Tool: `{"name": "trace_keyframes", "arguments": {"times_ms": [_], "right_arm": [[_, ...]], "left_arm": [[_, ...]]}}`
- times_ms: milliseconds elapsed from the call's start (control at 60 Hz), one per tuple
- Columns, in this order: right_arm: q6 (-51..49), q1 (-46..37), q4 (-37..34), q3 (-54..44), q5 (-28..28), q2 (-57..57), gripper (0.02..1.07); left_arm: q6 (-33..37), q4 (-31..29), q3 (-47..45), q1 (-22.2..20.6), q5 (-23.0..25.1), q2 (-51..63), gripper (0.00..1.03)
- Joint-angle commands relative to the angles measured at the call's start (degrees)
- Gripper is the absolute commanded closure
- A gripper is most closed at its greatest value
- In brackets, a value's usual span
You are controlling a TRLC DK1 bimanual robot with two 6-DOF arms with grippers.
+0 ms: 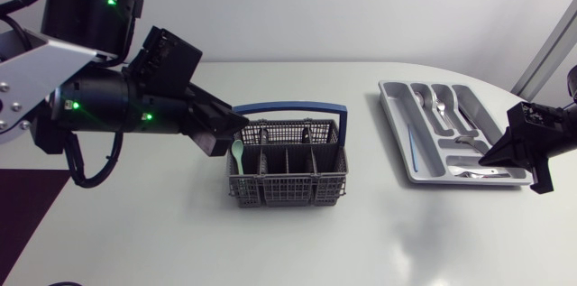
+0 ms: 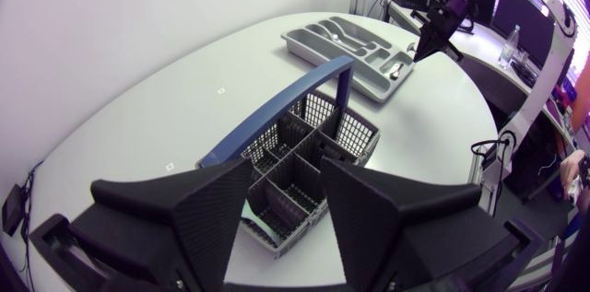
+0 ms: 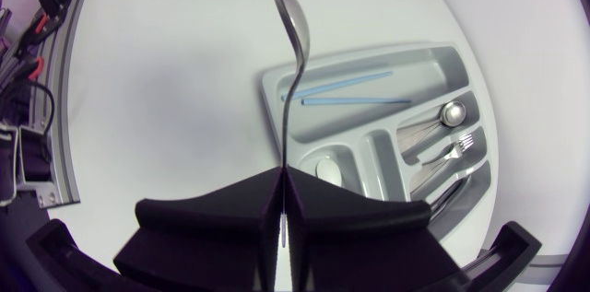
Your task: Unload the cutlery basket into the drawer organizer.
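The grey cutlery basket with a blue handle stands mid-table. A pale green spoon sticks up from its left end. My left gripper hovers at that end, open; in the left wrist view the basket shows through the gap between its fingers, and nothing is held. The grey drawer organizer lies at the right. My right gripper hangs over its near right corner, shut on a metal spoon that points out ahead of it over the organizer.
The organizer holds metal spoons and forks in its compartments and thin blue sticks in the long one. The table's right edge curves close behind the organizer. Bare white tabletop lies between basket and organizer.
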Motion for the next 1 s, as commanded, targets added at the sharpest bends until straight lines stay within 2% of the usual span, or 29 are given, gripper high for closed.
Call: {"name": "trace_keyframes", "arguments": {"times_ms": [0,167,367,617,917,983], "right_arm": [[-7.32,-2.10,-0.63,2.60,1.83,4.03,1.01],[-12.42,-4.56,1.48,6.47,6.58,10.54,1.01],[-14.80,-5.44,9.74,7.09,10.18,15.28,1.01],[-15.85,-4.82,19.49,6.47,15.28,20.47,1.00],[-12.86,-4.21,25.73,4.63,13.79,17.66,0.60],[-12.07,-4.21,25.47,4.01,12.56,15.55,0.56]], "left_arm": [[1.20,-0.89,-1.48,-0.90,-0.92,-0.80,0.49],[1.29,-1.59,-1.66,-2.04,-2.42,-0.98,0.49],[2.43,-2.64,-2.10,-3.10,-4.97,-1.06,0.49],[3.93,-4.14,-4.21,-2.22,-5.05,-3.52,0.49],[4.81,-4.31,-5.97,-0.73,-5.05,-5.81,0.49],[5.33,-4.31,-6.41,-0.20,-5.05,-6.34,0.49]]}}
